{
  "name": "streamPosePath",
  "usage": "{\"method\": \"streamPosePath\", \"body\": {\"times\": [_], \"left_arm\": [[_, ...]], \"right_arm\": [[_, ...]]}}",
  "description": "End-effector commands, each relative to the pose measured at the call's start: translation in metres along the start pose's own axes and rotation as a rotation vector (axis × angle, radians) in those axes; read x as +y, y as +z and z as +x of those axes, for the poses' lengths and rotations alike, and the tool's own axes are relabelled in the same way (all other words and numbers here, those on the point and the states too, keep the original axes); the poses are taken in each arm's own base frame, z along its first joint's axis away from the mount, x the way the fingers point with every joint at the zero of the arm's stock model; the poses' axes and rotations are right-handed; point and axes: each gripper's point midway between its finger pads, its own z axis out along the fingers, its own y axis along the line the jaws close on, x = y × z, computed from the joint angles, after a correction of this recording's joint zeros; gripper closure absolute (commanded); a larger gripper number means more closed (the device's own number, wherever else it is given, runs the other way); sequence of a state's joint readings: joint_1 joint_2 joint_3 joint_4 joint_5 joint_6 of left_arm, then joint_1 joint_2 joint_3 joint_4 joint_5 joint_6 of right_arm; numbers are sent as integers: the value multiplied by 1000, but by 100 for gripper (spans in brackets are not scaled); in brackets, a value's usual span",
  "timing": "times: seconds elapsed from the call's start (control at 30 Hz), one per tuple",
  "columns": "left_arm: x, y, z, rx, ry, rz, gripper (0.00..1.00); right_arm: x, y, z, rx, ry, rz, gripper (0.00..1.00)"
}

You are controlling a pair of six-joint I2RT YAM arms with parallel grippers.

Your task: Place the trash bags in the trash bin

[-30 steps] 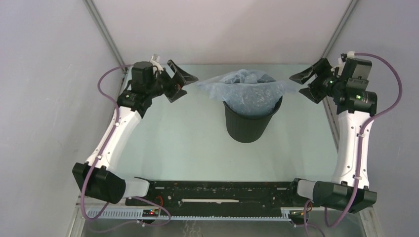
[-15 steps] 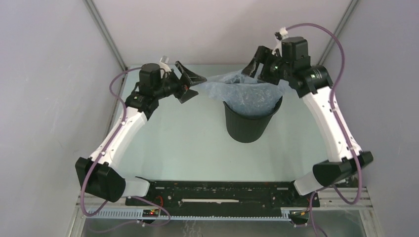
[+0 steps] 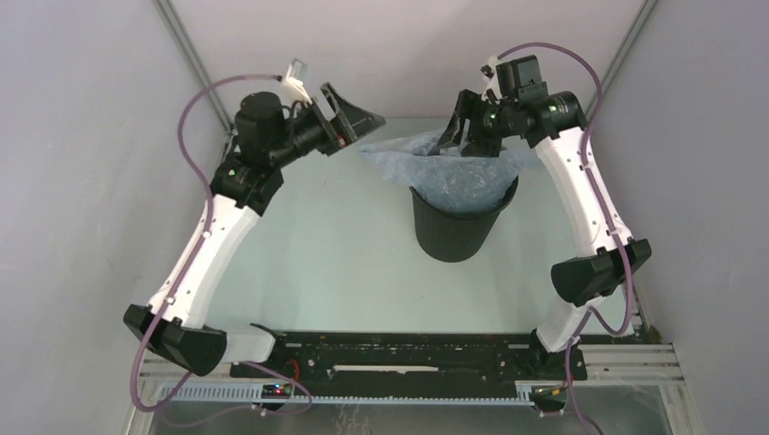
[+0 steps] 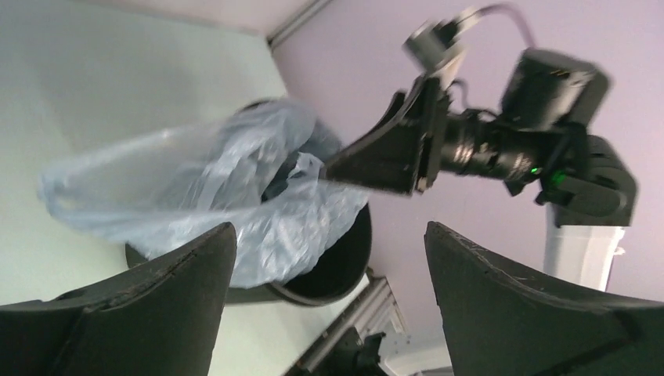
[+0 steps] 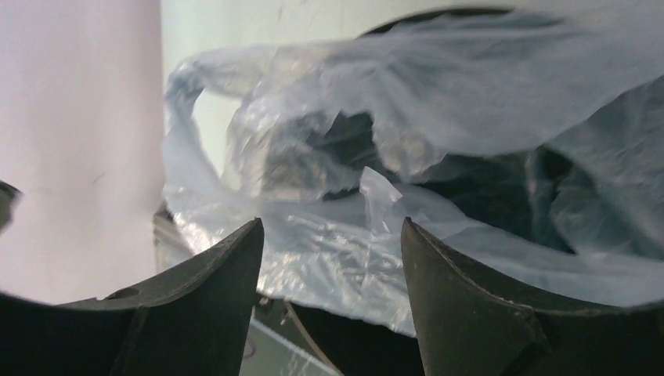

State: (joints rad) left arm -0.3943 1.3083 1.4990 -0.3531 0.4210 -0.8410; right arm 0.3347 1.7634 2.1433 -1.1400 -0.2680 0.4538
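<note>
though vague from above, left end effector (image 4: 329, 235), right end effector (image 5: 330, 229) spread up close

The table (image 3: 317, 263) is a pale, smooth, faintly green sheet, closed in by grey walls (image 3: 82, 181) on its left, far and right sides. One thing stands free on it: the bin (image 3: 453, 237), black and round, upright on its narrower base, set toward the far edge and a little right of the middle, apart from every wall. Along the near edge a black rail (image 3: 399, 349) lies across the table with the arm bases (image 3: 181, 337) at its ends, and a white slotted duct (image 3: 218, 391) runs just in front of it.
</note>
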Motion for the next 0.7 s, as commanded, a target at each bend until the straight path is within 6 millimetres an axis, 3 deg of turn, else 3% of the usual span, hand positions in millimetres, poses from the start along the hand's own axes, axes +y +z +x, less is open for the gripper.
{"method": "streamPosePath", "body": {"times": [0.0, 0.2, 0.23, 0.33, 0.4, 0.47, 0.67], "left_arm": [[-40, -7, -39, -122, 155, 92, 5], [-40, 56, -32, 27, 68, 145, 12], [-42, 66, -30, 49, 79, 150, 13], [-23, 93, -15, 101, 173, 26, 13], [-12, 100, -12, 106, 252, -82, 21], [-8, 106, 6, 168, 284, -95, 23], [-30, 94, 62, 311, 289, 2, 25]], "right_arm": [[27, -49, 24, 96, 50, -161, 27], [25, -58, 54, 201, 91, -244, 31], [23, -61, 56, 195, 81, -241, 32], [16, -74, 45, 108, 55, -192, 30], [-3, -83, 33, 38, 132, -73, 29], [-20, -91, 24, -41, 234, 35, 26], [-18, -114, 14, -254, 399, -57, 26]]}}
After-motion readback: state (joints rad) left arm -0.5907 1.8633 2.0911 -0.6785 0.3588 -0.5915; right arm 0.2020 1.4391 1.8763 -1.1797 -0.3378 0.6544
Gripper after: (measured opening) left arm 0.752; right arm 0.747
